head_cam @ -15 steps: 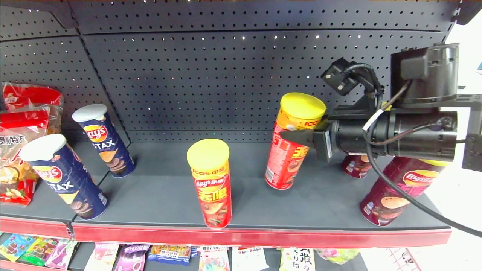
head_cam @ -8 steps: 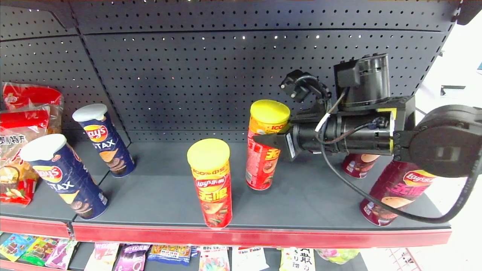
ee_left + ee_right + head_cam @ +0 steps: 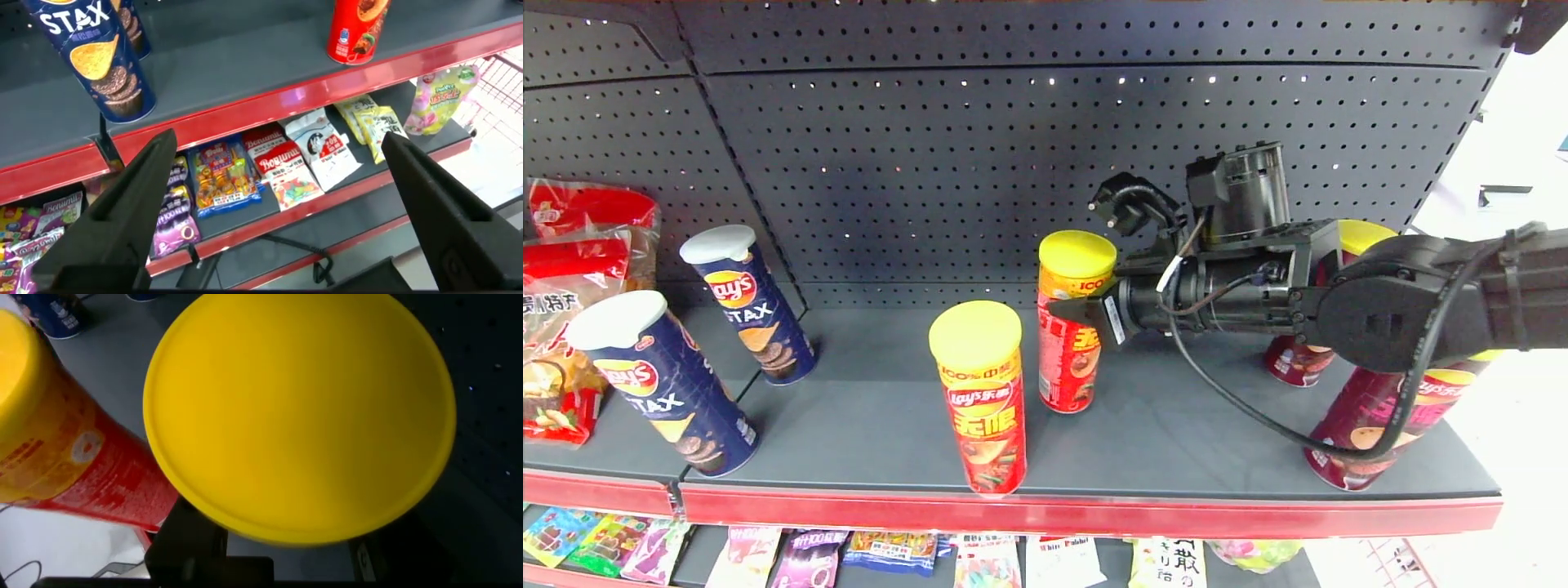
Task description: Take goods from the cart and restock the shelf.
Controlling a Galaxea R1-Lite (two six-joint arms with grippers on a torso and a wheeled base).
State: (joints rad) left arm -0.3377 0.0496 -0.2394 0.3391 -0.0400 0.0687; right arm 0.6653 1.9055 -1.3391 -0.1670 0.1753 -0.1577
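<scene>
Centre frame, the right claw is clamped high on the red can, holding it upright so its base, seemingly touching the shelf, seats flat behind the front can. The left claw gapes empty.

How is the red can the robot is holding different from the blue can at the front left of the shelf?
The red can has a yellow lid; the blue can has a white lid. The red can is clamped in the jaws of the right gripper; the blue can stands free. The red can is farther back on the shelf; the blue can is at its front edge. Both are tall round lidded tubes.
</scene>
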